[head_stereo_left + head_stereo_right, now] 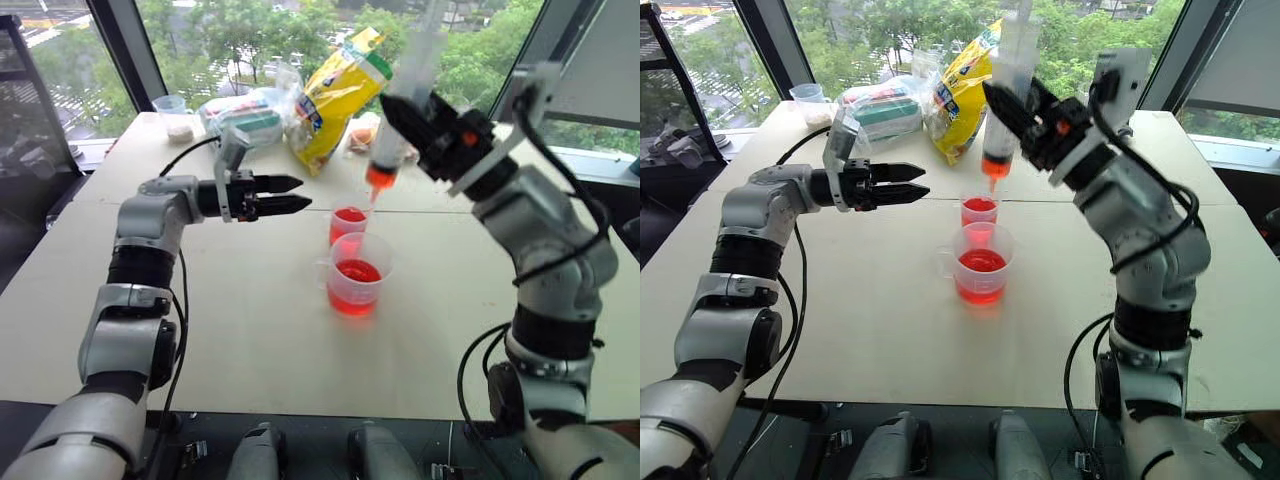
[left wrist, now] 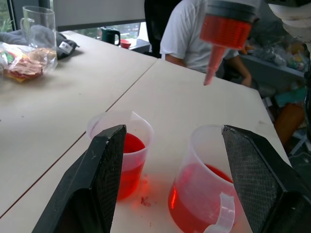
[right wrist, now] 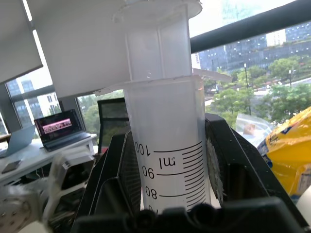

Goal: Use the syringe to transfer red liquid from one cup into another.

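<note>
The pale table (image 1: 250, 330) carries everything, its far edge against the windows. At that far side lies a yellow snack bag (image 1: 335, 100) beside a clear packet with a green label (image 1: 245, 115), and a small clear cup of beige grains (image 1: 177, 117) stands at the far left corner.

The right gripper (image 1: 425, 128) hangs above the middle of the table, its black fingers clamped on the barrel of the syringe (image 1: 1005, 90), which is held nearly upright with the plunger well drawn out. Its orange-red nozzle points down, above the cups and clear of them — a little red liquid (image 1: 381, 178) sits at the bottom of the barrel.

The left gripper (image 1: 290, 195) is level, pointing toward the cups from their left, its fingers apart and empty.

The wide handled measuring cup (image 1: 356, 275) stands nearest the robot, holding red liquid — the narrower straight cup (image 1: 348, 224) stands just behind it, also part filled with red.
</note>
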